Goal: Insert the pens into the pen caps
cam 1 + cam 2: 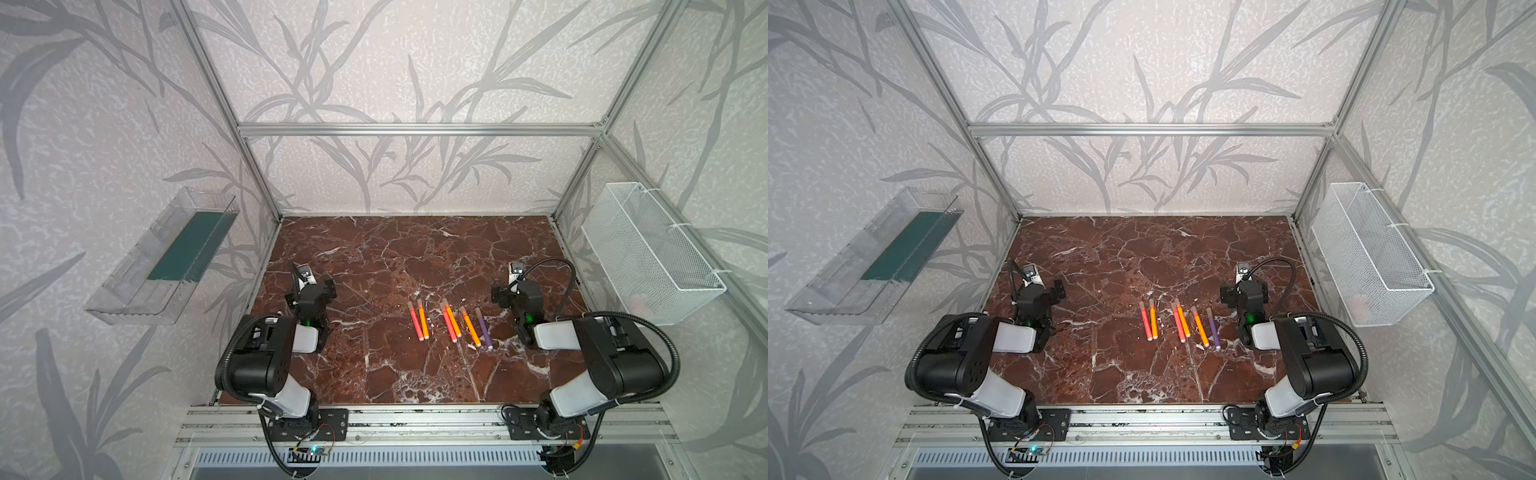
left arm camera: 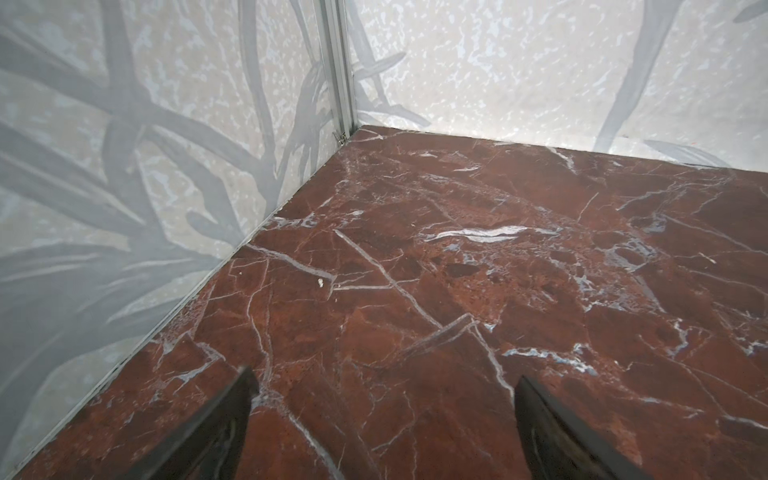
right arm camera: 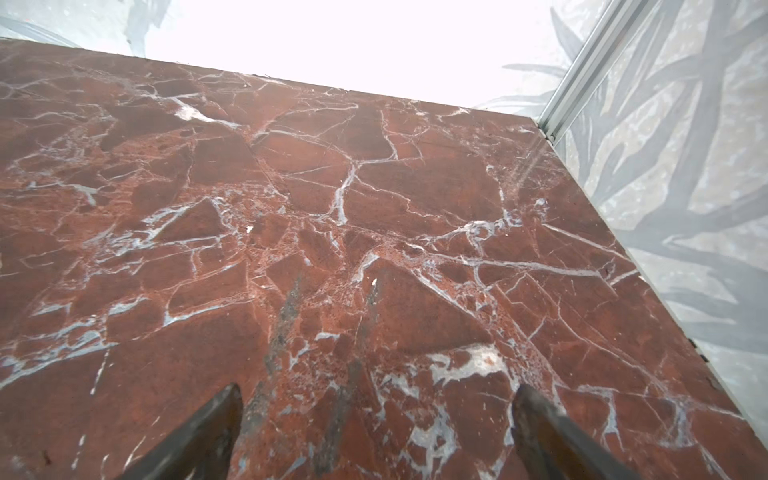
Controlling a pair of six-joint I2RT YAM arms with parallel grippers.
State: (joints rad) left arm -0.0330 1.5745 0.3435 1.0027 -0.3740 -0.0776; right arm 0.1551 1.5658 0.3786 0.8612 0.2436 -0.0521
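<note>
Left fingers (image 2: 224, 428) are spread wide with nothing between them, just bare red marble surface (image 2: 415, 249) below in the left wrist view. In both top views the left arm (image 1: 309, 297) sits left of centre, well apart from everything.

Going right, the six pens (image 1: 453, 323) lie flat in a loose row slightly right of centre, all angled about the same way. First a red-pink pen (image 1: 416, 324) with an orange one just beside it, then another red-pink and orange pair, then a lone orange, then the purple pen (image 1: 484, 330). The dull pinkish caps (image 1: 478, 311) are on the pens' upper ends. Can't tell how snugly they sit.

Right fingers (image 3: 208, 428) are the same, wide apart and empty over bare surface, with the right arm (image 1: 528, 299) near the purple pen.
</note>
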